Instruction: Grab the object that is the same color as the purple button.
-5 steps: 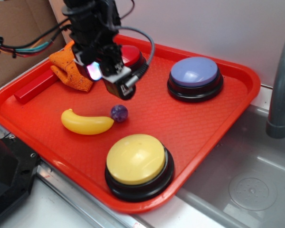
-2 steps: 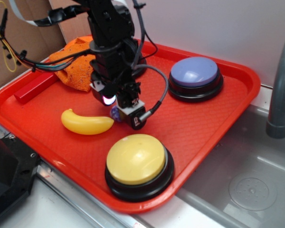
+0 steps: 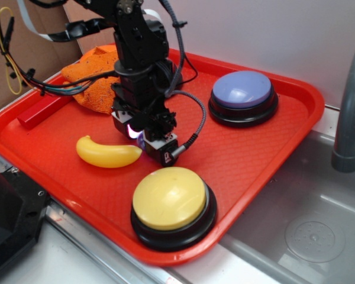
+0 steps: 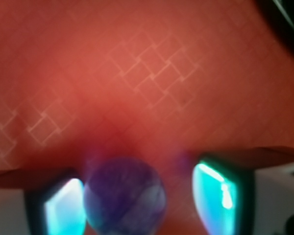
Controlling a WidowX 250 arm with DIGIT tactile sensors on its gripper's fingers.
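The small marbled purple ball [image 4: 125, 196] lies on the red tray [image 4: 152, 73] between my two glowing fingers. It is next to the left finger [image 4: 63, 208], and a gap separates it from the right finger [image 4: 218, 196]. My gripper [image 4: 142, 203] is open and lowered around the ball. In the exterior view the gripper [image 3: 143, 137] is down at the tray's middle and hides nearly all of the ball. The purple button [image 3: 242, 90] with its lavender-blue dome stands at the tray's back right, apart from the gripper.
A yellow toy banana [image 3: 108, 152] lies just left of the gripper. A yellow-topped button [image 3: 169, 198] stands in front of it. An orange cloth [image 3: 93, 83] and a red block [image 3: 42, 107] lie at the back left. A grey sink [image 3: 307, 219] and pipe [image 3: 349, 112] are right of the tray [image 3: 266, 142].
My gripper has come down from above the tray onto the purple ball, which now sits between the fingers. The ball, banana and buttons have not moved.
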